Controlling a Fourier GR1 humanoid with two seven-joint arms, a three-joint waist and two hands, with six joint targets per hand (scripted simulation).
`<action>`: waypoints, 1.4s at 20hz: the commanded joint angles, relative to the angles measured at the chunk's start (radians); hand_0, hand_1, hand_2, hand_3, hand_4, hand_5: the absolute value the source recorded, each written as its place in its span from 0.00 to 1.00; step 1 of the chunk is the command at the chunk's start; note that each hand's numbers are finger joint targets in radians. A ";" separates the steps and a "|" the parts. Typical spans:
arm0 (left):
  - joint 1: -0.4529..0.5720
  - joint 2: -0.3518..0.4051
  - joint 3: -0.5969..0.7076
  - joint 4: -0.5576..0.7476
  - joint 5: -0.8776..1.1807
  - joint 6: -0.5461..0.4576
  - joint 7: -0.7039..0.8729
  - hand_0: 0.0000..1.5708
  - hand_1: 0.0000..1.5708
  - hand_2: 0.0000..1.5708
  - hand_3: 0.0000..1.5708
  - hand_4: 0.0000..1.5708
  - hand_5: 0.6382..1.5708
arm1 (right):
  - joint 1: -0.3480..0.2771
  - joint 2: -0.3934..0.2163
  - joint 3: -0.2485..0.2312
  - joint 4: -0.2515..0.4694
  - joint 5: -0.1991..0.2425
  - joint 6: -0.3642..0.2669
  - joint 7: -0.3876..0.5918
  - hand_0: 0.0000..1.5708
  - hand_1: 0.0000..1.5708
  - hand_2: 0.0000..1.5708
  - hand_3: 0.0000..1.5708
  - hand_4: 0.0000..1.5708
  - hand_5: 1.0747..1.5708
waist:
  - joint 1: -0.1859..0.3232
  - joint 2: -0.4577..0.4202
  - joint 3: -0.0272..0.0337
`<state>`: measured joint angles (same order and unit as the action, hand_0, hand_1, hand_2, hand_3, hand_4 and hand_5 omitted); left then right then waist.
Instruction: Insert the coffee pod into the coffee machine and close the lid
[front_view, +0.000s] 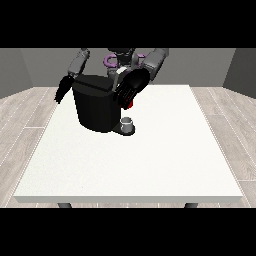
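Note:
The black coffee machine (95, 107) stands on the far left part of the white table (150, 165), its top lying flat. A small grey cup (128, 123) sits on its base at the front right. The hand at the view's right (132, 85) is at the machine's top right corner, fingers curled. The small red coffee pod shows just below that hand. The hand at the view's left (63, 89) hangs beside the machine's left side with straight fingers pointing down, holding nothing.
The robot's torso (122, 57) is right behind the machine. The table's near half and right side stretch out in front of the machine, and wooden floor surrounds the table.

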<state>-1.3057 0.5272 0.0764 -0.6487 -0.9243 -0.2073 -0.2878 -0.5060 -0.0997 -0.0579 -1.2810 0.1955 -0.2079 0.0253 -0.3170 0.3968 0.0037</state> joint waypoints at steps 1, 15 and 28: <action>0.042 -0.002 0.011 0.027 -0.005 0.019 0.008 0.00 0.00 0.27 0.21 0.00 1.00 | 0.054 0.016 0.011 -0.001 0.007 -0.008 -0.005 0.00 0.00 0.00 0.00 0.07 1.00 | 0.006 -0.039 -0.0035; 0.241 -0.231 0.082 -0.056 0.166 -0.049 0.021 0.00 0.00 0.08 0.00 0.00 1.00 | 0.211 -0.007 -0.100 0.195 -0.062 0.001 -0.090 0.00 0.00 0.00 0.00 0.00 1.00 | 0.235 -0.308 -0.0040; 0.737 -0.524 0.271 -0.020 0.526 -0.056 -0.078 0.00 0.00 0.00 0.00 0.25 1.00 | 0.410 -0.006 -0.111 0.183 -0.088 0.032 -0.097 0.00 0.00 0.00 0.00 0.00 1.00 | 0.394 -0.656 -0.0037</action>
<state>-0.7032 0.0556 0.3648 -0.6716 -0.4451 -0.2725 -0.3460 -0.1262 -0.1061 -0.1693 -1.0954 0.1222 -0.1976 -0.0697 0.0486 -0.1700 -0.0009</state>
